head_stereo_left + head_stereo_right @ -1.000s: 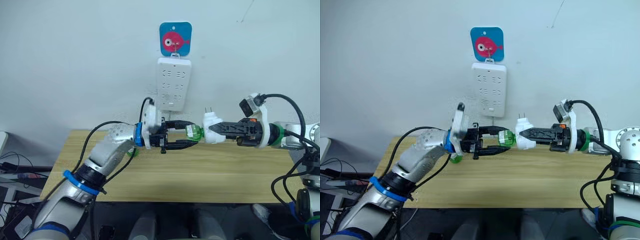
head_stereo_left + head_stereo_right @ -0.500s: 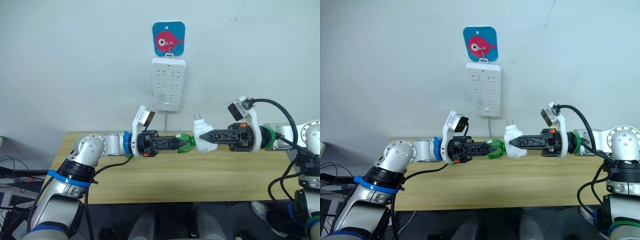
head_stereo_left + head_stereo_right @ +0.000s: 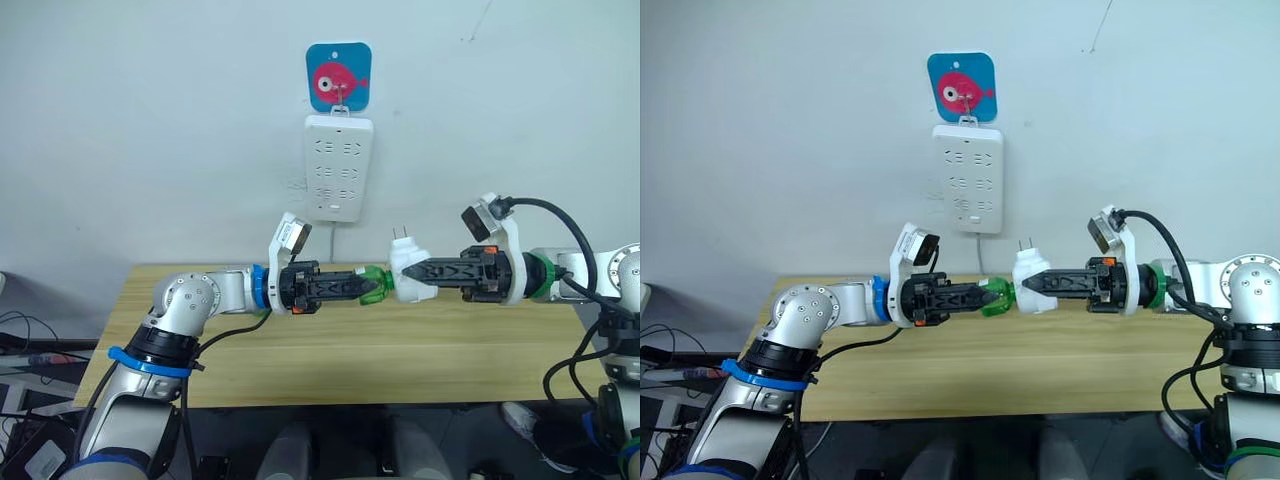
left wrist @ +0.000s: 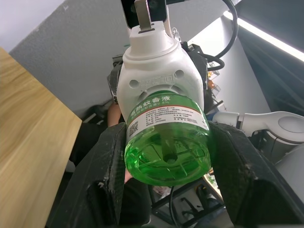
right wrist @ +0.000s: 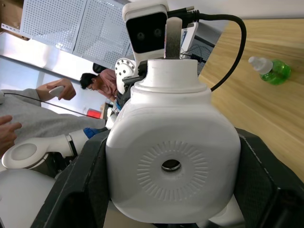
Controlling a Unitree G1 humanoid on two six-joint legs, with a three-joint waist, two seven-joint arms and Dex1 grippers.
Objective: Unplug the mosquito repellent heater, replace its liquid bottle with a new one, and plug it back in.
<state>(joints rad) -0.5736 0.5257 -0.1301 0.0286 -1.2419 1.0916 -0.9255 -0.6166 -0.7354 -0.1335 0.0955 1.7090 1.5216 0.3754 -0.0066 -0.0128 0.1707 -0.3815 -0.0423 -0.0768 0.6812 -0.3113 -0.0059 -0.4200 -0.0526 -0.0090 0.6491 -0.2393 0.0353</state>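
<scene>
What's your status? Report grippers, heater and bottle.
Right gripper shut on heater, unplugged, off power strip. Left gripper shut on green bottle, seated in heater. Capped bottle on table. Nothing blocking.

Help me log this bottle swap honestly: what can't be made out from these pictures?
- Joint between the green bottle and the heater: threads hidden inside the heater's collar, left wrist view.
- Second bottle on the table: too small to read, right wrist view.
- Left gripper finger pads: covered by the bottle.
</scene>
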